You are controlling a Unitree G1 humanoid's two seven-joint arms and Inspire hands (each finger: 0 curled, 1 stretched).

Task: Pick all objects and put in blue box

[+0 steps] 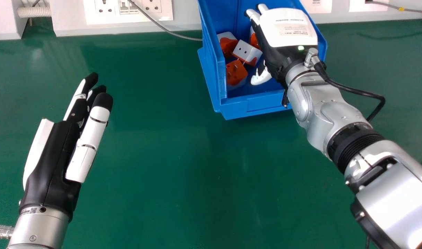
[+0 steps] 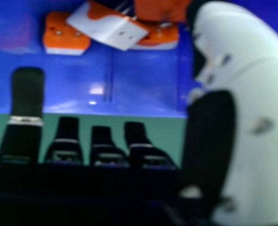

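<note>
Right hand (image 1: 288, 27): over the blue box (image 1: 253, 108), fingers extended, thumb apart from them.
Green table (image 1: 155, 155): supports the blue box near its far edge.
Blue box: upright, open-topped.
Left hand (image 1: 53, 166): at head view's left, fingers extended.
Plug adapters (image 1: 247, 52): at least four, orange and white, clustered inside the blue box, one tilted.

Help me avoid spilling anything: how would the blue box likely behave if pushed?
The blue box looks stiff, with straight molded walls. Being wide, it would probably slide, not tip. The loosely piled adapters inside might shift.
</note>
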